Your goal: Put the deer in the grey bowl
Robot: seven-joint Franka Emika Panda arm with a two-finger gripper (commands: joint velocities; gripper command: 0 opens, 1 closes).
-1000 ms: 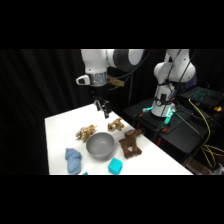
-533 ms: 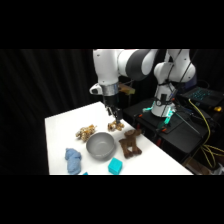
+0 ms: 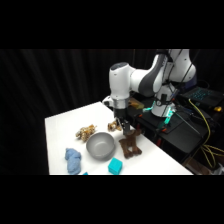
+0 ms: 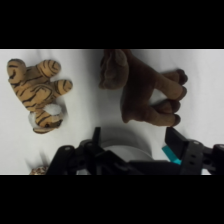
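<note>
- Side view, far left of the white surface (image 3: 62, 125): blue cloth-like lump (image 3: 73, 160) near the front edge, well apart from everything the task needs.
- Next right: small tan-and-brown plush (image 3: 86, 132), lying just up-left of the grey bowl (image 3: 100, 145). Bowl sits upright near the front-middle; nothing visible inside.
- Teal block (image 3: 115, 165) at the front edge, just right of and below the bowl.
- Second small striped plush (image 3: 114, 125) behind the bowl, partly hidden by the arm.
- Deer (image 3: 130, 146) lies flat on the surface just right of the bowl, close but seemingly not touching it; hard to be sure at this angle. Not in the bowl.
- Claw (image 3: 123, 125) hangs from the white arm, above the gap between the striped plush and the deer's upper end. No contact with the deer that I can see.
- Far right, off the surface: arm base, dark bench with cables, a green-lit device.
- Wrist view, left: striped tiger plush (image 4: 39, 93) on its back, limbs spread, on white surface (image 4: 85, 105).
- Wrist view, centre-right: deer (image 4: 142, 92) on its side, head lump toward the top-middle, legs pointing right. Well apart from the tiger.
- Wrist view, bottom: bowl rim (image 4: 125, 142) shows between the black fingers (image 4: 179, 142); teal block sliver at the right finger.
- Claw (image 4: 136, 145) is released: fingers spread wide, nothing between them.
</note>
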